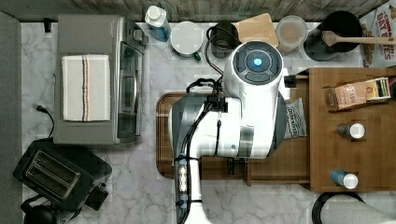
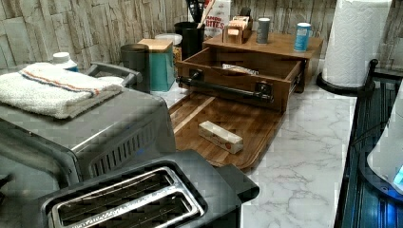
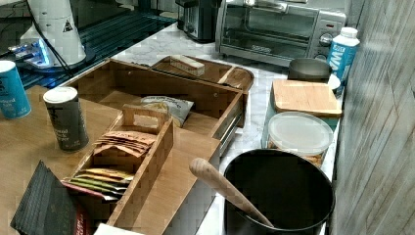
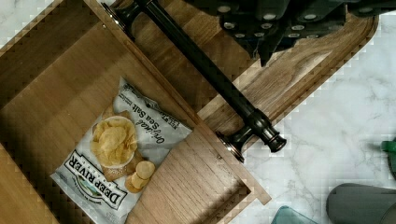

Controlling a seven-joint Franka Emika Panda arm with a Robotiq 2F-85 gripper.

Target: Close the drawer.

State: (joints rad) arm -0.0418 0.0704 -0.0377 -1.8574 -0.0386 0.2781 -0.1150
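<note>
The drawer [image 1: 280, 158] stands pulled out of the wooden cabinet [image 1: 355, 154], and the white arm [image 1: 247, 102] covers most of it in the top view. Its long black bar handle [image 4: 205, 70] runs across the front wall. A Deep River chips bag [image 4: 116, 154] lies on the drawer floor [image 4: 51, 107]. My gripper [image 4: 271, 46] hangs over the darker tray [image 4: 299, 74], just past the handle on the outer side of the drawer, touching nothing. The left view has the open drawer [image 2: 223, 77] with its handle [image 2: 223, 89]. The right view looks into the drawer [image 3: 161, 81] from behind.
A small cream box [image 2: 220, 137] lies on the tray [image 2: 237, 118] in front of the drawer. A toaster oven [image 1: 93, 79] and toaster [image 1: 56, 175] stand at the top view's left. Shakers [image 1: 355, 130] and a tea-bag box [image 1: 359, 93] sit on the cabinet. Jars line the back wall.
</note>
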